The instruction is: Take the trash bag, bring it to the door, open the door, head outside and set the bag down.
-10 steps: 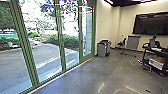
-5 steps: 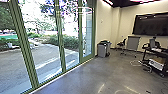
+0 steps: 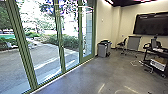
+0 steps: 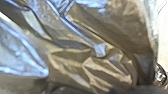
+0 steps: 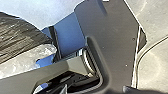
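Jaws cannot be told open or closed, and the bag point(image 4: 107, 70) could be torn if caught against the frame point(image 3: 61, 47).

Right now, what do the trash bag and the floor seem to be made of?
The trash bag: likely thin, glossy plastic film, from its sharp creases and bright highlights. The floor: probably polished concrete, mottled grey with light streaks reflected.

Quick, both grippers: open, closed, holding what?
Left gripper: can't be told; the crinkled trash bag is close to the wrist camera.
Right gripper: can't be told either.
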Motion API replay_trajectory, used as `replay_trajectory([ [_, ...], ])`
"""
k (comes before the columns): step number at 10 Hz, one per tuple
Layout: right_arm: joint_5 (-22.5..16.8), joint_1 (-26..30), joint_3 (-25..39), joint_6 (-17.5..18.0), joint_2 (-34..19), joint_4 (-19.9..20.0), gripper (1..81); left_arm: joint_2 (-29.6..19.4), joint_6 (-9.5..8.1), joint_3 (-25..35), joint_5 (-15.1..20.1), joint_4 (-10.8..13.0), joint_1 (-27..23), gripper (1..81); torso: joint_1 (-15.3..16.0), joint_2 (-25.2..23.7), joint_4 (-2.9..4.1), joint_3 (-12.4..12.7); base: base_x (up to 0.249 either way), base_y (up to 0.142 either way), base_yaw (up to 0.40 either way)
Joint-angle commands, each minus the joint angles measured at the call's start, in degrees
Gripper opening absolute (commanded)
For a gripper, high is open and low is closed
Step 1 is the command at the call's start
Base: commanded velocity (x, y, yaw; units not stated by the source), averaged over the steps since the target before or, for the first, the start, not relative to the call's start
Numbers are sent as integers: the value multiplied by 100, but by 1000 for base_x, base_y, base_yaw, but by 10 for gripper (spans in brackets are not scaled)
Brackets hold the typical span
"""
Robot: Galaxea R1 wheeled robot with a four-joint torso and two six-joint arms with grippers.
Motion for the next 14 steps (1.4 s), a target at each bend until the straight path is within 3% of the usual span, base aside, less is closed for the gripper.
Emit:
replay_trajectory([
  [1,-342,246,22,-15,10,-34,811,-16,50,24,315,1,-420,10,0,0,0,0,108,-75,0],
  [14,-351,281,22,-15,10,-43,811,-16,50,24,306,1,-429,10,4,0,0,0,116,-83,0],
])
